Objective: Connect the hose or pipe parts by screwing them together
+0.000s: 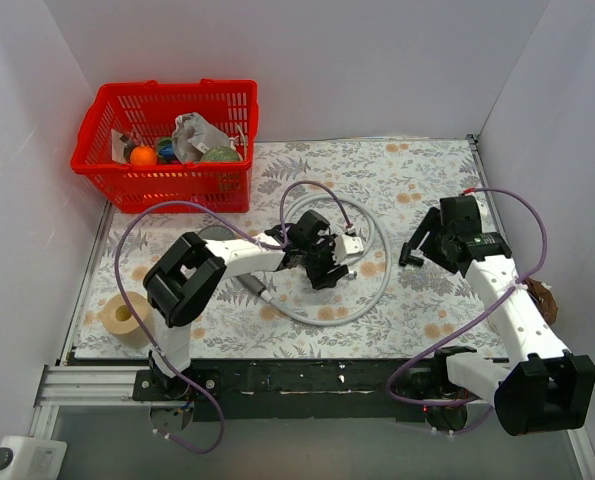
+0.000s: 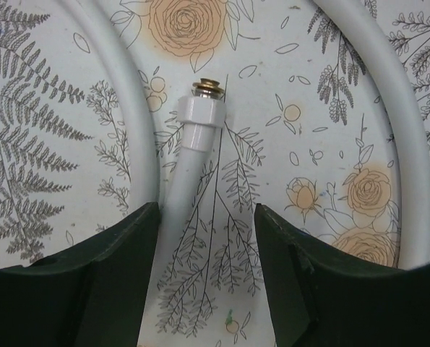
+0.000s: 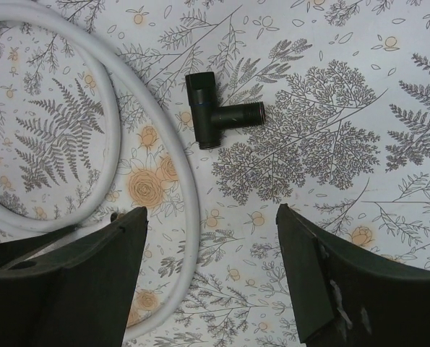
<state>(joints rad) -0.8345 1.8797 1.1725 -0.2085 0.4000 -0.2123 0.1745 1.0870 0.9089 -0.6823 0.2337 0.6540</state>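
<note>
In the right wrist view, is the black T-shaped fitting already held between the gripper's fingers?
No, the black T-shaped fitting lies on the floral mat beyond the right gripper, whose jaws stand wide apart and clear of it.

The left tool (image 1: 329, 262) hangs over the coiled hose (image 1: 383, 262), the right tool (image 1: 415, 248) well apart.
</note>
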